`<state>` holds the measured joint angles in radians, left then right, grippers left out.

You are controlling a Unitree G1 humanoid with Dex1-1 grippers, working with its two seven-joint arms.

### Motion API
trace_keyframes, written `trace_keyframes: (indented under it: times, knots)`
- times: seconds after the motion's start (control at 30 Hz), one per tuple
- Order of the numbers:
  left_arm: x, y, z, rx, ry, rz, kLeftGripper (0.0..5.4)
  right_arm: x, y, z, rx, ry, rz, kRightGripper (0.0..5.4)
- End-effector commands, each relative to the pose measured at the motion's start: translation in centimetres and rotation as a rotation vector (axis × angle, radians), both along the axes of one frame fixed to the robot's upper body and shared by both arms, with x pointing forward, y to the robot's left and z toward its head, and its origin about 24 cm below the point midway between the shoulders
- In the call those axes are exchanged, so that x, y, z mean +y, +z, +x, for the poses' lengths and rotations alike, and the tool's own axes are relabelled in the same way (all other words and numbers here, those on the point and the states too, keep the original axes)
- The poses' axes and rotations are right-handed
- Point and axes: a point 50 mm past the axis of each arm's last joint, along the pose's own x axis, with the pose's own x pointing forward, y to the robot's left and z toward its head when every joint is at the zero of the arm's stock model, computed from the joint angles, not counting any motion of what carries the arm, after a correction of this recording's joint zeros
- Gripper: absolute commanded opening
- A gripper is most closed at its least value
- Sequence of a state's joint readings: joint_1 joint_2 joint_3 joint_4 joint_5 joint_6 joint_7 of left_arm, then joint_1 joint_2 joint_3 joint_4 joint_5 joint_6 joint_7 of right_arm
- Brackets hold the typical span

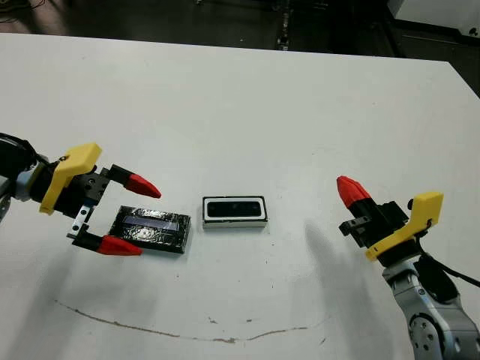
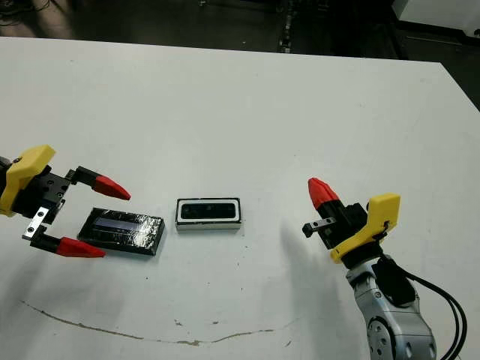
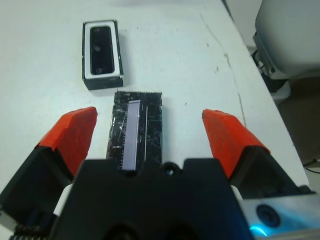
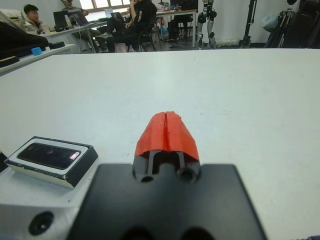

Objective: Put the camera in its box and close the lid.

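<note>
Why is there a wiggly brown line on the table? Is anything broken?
Nothing looks broken. The thin brown line is a mark on the table near the robot's edge. The camera sits neatly in its box; the lid lies flat beside it.

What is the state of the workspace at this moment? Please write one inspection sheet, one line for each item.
Surface: white table, with a thin dark curved mark near its front edge.
Camera: lying in the box, face up.
Lid: flat on the table beside the box, apart from it; box not yet closed.
Clutter: nothing seen.
Left gripper: open, fingers either side of the lid's end, not touching.
Right gripper: shut, empty, away from the box.
Cables: black cables by the right arm.
Surroundings: people seated at desks beyond the table in the right wrist view.
</note>
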<state>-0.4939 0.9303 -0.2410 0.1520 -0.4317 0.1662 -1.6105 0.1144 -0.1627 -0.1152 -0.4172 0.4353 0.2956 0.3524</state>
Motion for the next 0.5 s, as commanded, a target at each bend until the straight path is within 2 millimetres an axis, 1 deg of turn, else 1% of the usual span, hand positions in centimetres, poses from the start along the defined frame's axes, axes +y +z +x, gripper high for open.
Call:
trace_keyframes:
  times: [0.03, 0.33, 0.5]
  knots:
    - [0.1, -0.86, -0.13, 0.035, 0.02, 0.008, 5.4, -0.32, -0.2, -0.14, 0.013, -0.007, -0.014, 0.01]
    - [-0.09, -1.41, 0.11, 0.087, 0.046, -0.024, 5.4, -0.36, -0.29, -0.13, 0.016, -0.006, -0.012, 0.01]
    - [-0.29, -1.6, 0.26, 0.069, 0.033, -0.006, 5.4, -0.39, -0.36, -0.17, 0.01, -0.007, -0.023, 0.01]
